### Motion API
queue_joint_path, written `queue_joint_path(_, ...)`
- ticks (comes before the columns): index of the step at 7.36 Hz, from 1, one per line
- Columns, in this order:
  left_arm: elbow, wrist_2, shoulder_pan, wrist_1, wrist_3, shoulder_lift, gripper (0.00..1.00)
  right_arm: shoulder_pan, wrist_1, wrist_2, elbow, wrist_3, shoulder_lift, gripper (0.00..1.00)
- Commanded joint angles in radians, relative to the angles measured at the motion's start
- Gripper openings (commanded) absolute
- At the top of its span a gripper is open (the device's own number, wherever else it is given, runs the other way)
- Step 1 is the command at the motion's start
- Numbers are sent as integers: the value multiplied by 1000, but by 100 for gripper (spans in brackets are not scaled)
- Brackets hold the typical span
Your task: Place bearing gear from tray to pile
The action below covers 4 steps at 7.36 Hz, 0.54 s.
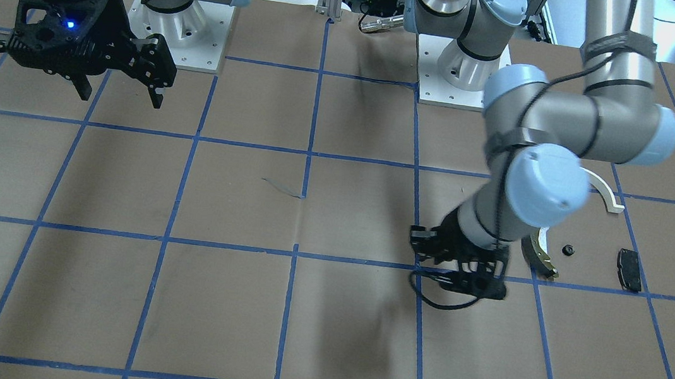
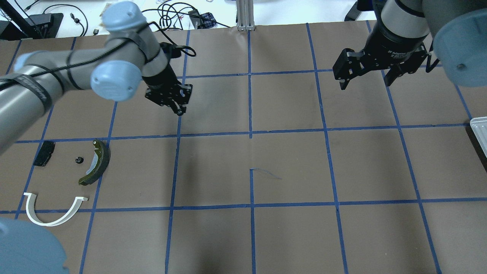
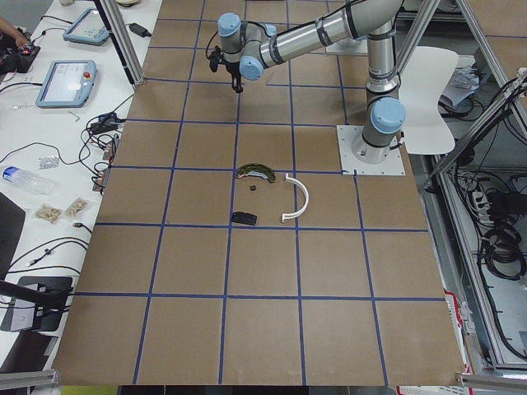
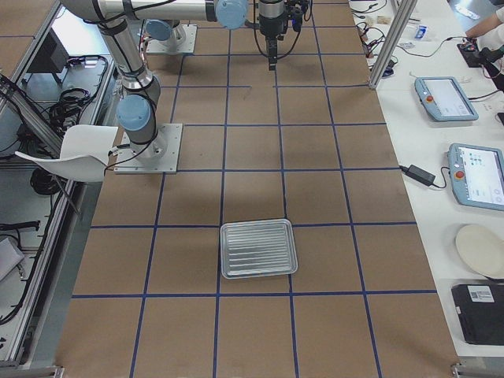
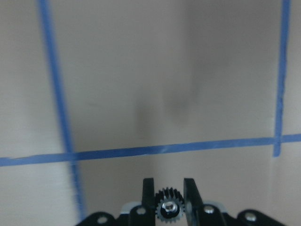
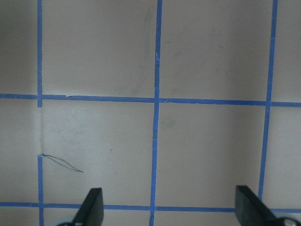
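Bearing gear (image 5: 169, 209), a small dark toothed wheel with a bright hub, sits clamped between the two fingers (image 5: 148, 193) of the left gripper (image 5: 169, 185). It is carried above the brown paper table (image 2: 289, 167) and touches neither the tray nor the pile. Under it lies bare paper crossed by blue tape lines (image 5: 141, 151).

From behind the robot, the pile is on its left side. Nearest lies the white half-ring bracket (image 2: 53, 223), its open side turned away from the robot. Just past it come three things in a row: the black pad (image 2: 43, 153) on the outside, then a small black round part (image 2: 78, 160) too small to make out, then the curved olive brake shoe (image 2: 99, 163). None of them touch. Farther out again, the left arm reaches past that group, and its gripper hangs beyond the brake shoe and toward the table's middle, near the pile but not above it.

Across on the robot's right, the tray (image 4: 258, 248) rests flat with its ribbed face up, well apart from the pile. Beyond it the right gripper (image 2: 365, 83) hovers high with its jaws spread wide and nothing between them.
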Motion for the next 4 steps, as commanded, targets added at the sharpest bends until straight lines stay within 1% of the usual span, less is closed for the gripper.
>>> queue_joint_path(1,59,62,254,-122,285,-4,0,7,26,7,-10,58,2,100)
queue_joint_path(2,57,128,344,-120,404,-20,0,8,26,4,-10,58,2,100)
queue_joint_path(3,51,133,408,-123,445,-21,0,8,28,4,1,58,-1,100)
queue_joint_path(4,19,171,463,-113,482,-24,0,8,26,4,1,58,-2,100)
